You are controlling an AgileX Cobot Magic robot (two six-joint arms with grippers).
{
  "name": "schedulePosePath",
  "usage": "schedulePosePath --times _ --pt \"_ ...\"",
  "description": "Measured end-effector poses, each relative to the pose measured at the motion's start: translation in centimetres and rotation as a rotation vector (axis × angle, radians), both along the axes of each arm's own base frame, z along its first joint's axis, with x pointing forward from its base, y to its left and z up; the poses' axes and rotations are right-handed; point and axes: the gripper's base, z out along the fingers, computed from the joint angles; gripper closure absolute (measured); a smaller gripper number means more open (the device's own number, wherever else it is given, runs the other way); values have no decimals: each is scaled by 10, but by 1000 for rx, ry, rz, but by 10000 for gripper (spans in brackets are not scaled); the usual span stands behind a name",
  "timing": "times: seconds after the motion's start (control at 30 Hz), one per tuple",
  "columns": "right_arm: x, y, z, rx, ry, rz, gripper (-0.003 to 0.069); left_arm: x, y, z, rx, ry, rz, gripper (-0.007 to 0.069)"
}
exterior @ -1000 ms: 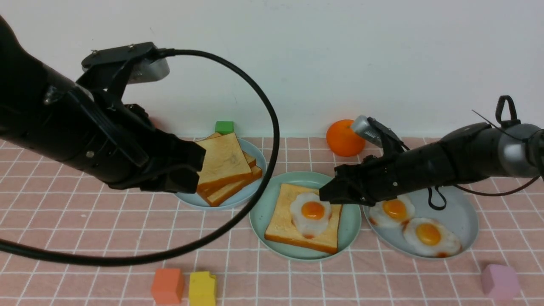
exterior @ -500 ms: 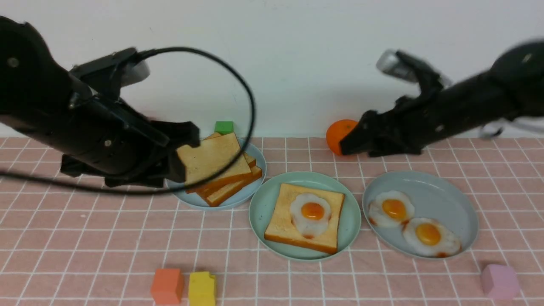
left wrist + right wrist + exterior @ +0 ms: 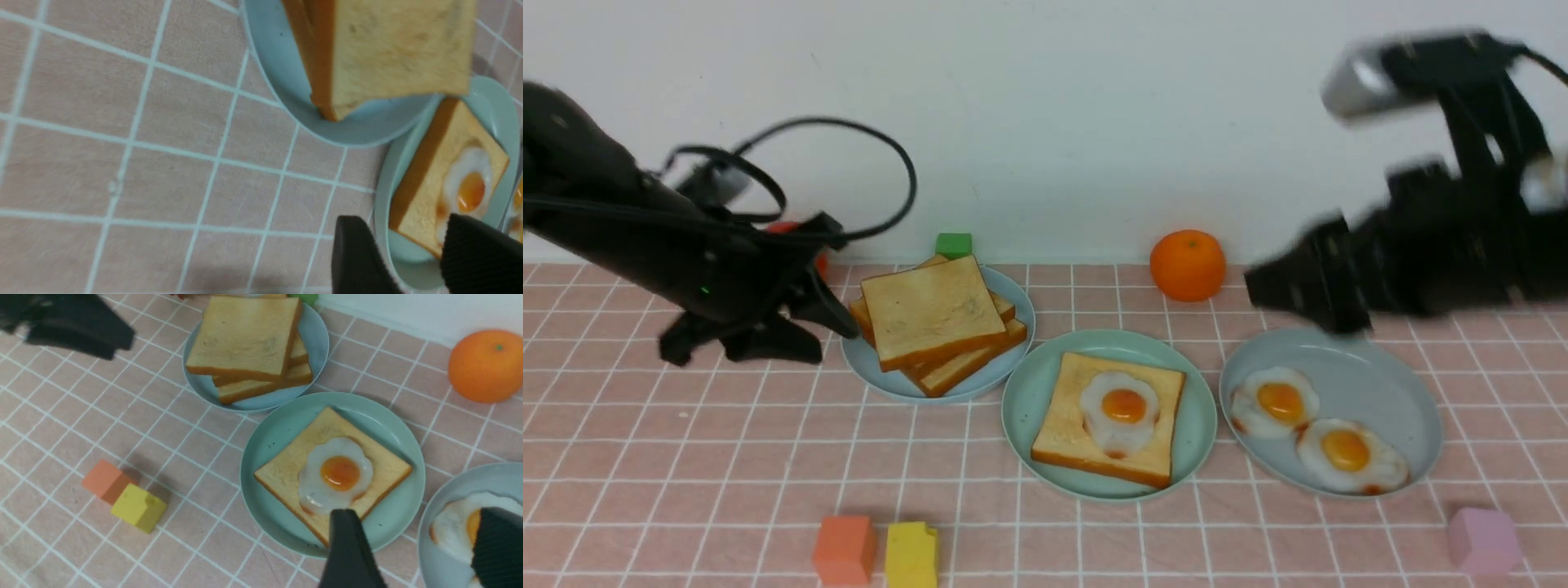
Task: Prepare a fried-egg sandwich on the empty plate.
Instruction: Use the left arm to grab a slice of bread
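On the middle green plate (image 3: pixel 1023 408), the sandwich (image 3: pixel 1086 441) lacked its top slice: egg (image 3: pixel 1123 407) on toast only. The left gripper (image 3: pixel 402 228), spread and empty, sat beside the toast stack (image 3: pixel 931 314), seemingly to fetch one; the right gripper (image 3: pixel 416 522), also spread and empty, hung clear.

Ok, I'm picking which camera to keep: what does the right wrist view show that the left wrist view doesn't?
Only the right wrist view: the orange, the coral block, the yellow block and the right gripper. Only the left wrist view: the left gripper close up, its fingers apart. Both: the toast stack and the mint plate with toast and egg.
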Motion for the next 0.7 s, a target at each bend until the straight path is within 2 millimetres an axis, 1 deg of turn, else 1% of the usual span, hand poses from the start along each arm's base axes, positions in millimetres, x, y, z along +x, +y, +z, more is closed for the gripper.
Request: schedulePosePath --times 0.03,0.07,0.13,0.17,0.2,0.23,0.27,0.33,0.37,0.43,0.47,0.57,0.7 --pt "-10 -3 0 10 -32 -1 256 3 0 -6 -8 9 10 254" --pt "-25 -10 -5 28 -73 -11 276 7 0 -14 -13 14 27 225" --pt "-48 -19 -10 58 -126 -20 328 14 1 -23 -22 8 60 174" --pt "-50 -20 -12 60 -125 -21 335 15 1 -24 -21 6 63 169" --pt "-72 -29 -13 83 -161 -16 407 21 1 -33 -24 -7 83 118" --pt "-72 -29 -15 80 -154 -14 416 22 1 -33 -24 -13 84 118" --pt "-87 -35 -14 89 -170 -4 501 26 1 -40 -32 -22 92 88" --pt "-100 -40 -13 97 -182 13 605 32 -1 -49 -59 -32 98 69" --pt "-105 -42 -10 105 -198 16 645 34 -2 -53 -72 -35 99 64" --pt "-112 -45 -6 117 -225 18 665 38 -4 -63 -105 -44 96 62" --pt "-112 -45 -6 118 -226 19 665 39 -4 -64 -108 -45 95 62" --pt "-117 -46 -7 114 -207 32 666 45 -8 -75 -140 -89 68 71" --pt "-118 -45 -10 101 -170 47 666 48 -9 -81 -149 -109 57 100"
